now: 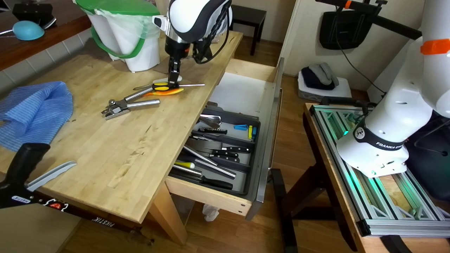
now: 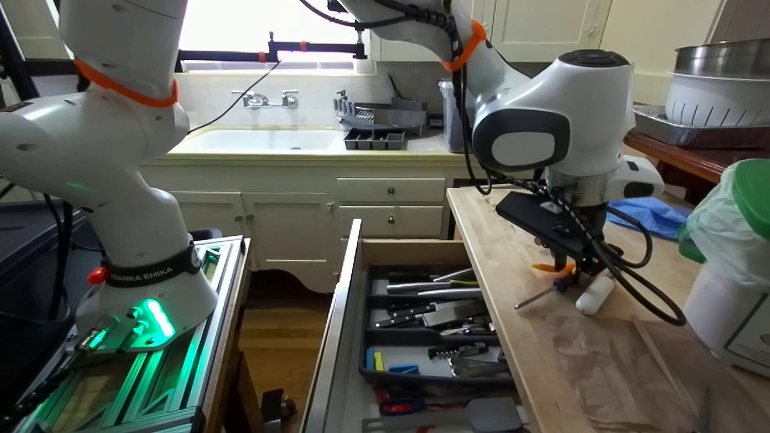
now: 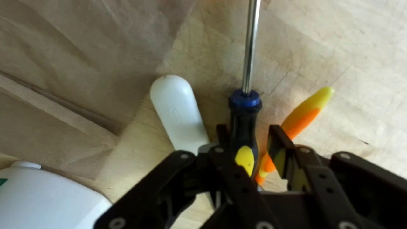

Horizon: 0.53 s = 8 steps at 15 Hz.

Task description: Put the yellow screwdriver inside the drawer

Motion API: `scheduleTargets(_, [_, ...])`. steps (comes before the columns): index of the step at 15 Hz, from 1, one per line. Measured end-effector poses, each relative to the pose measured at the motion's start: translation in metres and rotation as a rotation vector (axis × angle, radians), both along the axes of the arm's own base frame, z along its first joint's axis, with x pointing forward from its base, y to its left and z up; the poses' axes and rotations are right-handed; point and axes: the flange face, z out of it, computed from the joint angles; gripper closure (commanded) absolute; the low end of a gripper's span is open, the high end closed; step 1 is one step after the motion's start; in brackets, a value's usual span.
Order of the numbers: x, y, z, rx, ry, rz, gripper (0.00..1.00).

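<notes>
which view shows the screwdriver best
The wrist view: the screwdriver is largest there, its blue collar and yellow-patched black handle clearest, though the gripper hides some handle and the frame crops the shaft. Both exterior views show it smaller, partly hidden by the gripper, but with the tip in view.

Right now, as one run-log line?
gripper: open, straddling handle of yellow screwdriver | drawer: pulled open | placement: not yet done

White robot arm (image 2: 138, 138) bent, wrist (image 2: 589, 114) low, black fingers (image 3: 287, 152) pointing down, standing apart.
</notes>
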Motion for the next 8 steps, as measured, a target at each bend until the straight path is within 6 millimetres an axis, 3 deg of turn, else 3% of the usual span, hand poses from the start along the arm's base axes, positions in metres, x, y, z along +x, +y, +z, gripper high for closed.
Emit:
scheduleTargets(2, [-0.0008,-0.0015,-0.0033,0.002,0.004,-0.003,0.62])
scheduleTargets(4, [-0.0015,-0.0025,-0.0066,0.006,0.009,-0.005,0.71])
scheduleTargets(6, [-0.0020,-0.0031,-0.0094,0.009,0.012,-0.005,0.96])
scheduleTargets(7, [-0.0020,-0.0032,-0.0104,0.011,0.012,-0.005,0.99])
scheduleTargets(8, [-0.0018,-0.0034,-0.0101,0.012,0.011,-0.005,0.94])
